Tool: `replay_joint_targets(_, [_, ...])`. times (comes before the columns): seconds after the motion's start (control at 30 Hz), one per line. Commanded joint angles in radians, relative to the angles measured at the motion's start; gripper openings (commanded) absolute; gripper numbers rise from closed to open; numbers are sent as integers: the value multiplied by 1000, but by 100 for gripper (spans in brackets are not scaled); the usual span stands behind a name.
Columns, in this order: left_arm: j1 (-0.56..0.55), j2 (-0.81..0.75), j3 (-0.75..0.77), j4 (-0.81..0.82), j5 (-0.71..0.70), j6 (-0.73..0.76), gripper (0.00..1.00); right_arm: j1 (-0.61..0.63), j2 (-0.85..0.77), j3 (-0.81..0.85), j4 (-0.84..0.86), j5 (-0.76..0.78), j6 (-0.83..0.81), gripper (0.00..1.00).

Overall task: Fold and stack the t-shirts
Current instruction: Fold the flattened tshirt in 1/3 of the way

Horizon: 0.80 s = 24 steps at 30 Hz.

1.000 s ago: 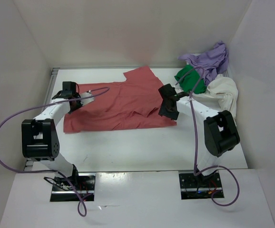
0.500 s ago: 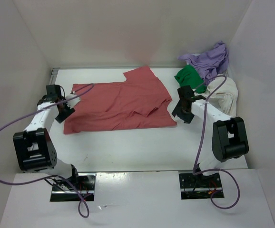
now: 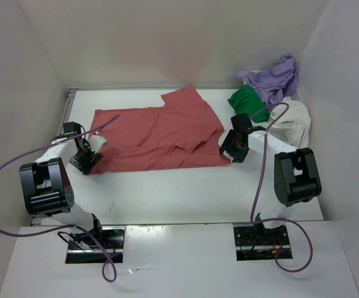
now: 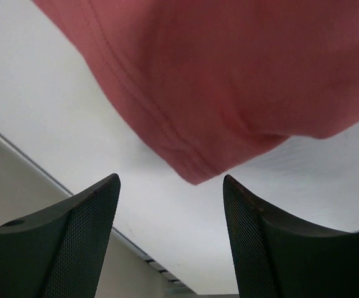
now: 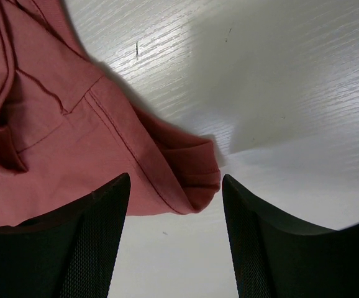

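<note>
White tabletop [image 3: 167, 192], boxed in by plain white walls, is where the work is laid out. The left gripper [image 4: 170, 186] is seen with its jaws spread and nothing between them. The near-left hem corner of the salmon-red t-shirt [image 3: 161, 133] lies just ahead of the fingers, unpinched. A second ago this gripper was closed at the shirt's left edge, farther back. That hold has since been let go, and the gripper has been brought nearer, to the corner.

The right gripper [image 5: 174, 183] is likewise held apart and empty. It has stayed by the near-right corner, where the hem is doubled over in a small roll.

The shirt is now left lying spread but still with folds on the table between the two arms. Spreading can therefore not be judged finished, and a two-corner pick to pull it flat appears to be set up.

The green t-shirt [image 3: 248, 102], lavender t-shirt [image 3: 276, 74] and cream t-shirt [image 3: 291, 121] are heaped untouched at the far right, so most of the task is judged still to be done.
</note>
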Motion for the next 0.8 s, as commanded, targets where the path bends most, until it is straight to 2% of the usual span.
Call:
replay_joint_targets(0.0, [2,50,29,22,89,-38,75,3,34,-24,42,-29,3,66])
replay_joint_targets(0.1, [2,76,29,33,89,-38,75,3,58,-33,64,-57,3,61])
replay_joint_targets(0.27, [2,108,29,51,120,-38,61,3,94,-33,73,-57,12,43])
replay_joint_targets(0.3, [2,109,29,51,120,-38,52,3,94,-33,73,-57,12,39])
replay_joint_targets(0.33, [2,121,29,60,120,-38,47,3,103,-33,73,-57,12,30])
replay_joint_targets(0.4, [2,135,29,60,120,-47,31,-6,103,-44,73,-57,12,18])
replay_joint_targets(0.43, [2,147,29,60,111,-47,13,-20,103,-55,73,-57,21,13])
replay_joint_targets(0.47, [2,156,29,60,99,-59,6,-29,103,-67,73,-57,21,3])
replay_joint_targets(0.5, [2,156,38,69,67,-70,1,-29,92,-76,73,-57,21,0])
replay_joint_targets(0.6, [28,127,38,48,25,-46,0,-55,28,-107,27,-17,30,0])
replay_joint_targets(0.77, [40,-14,-43,4,-53,45,0,-55,-116,-154,-94,35,70,0])
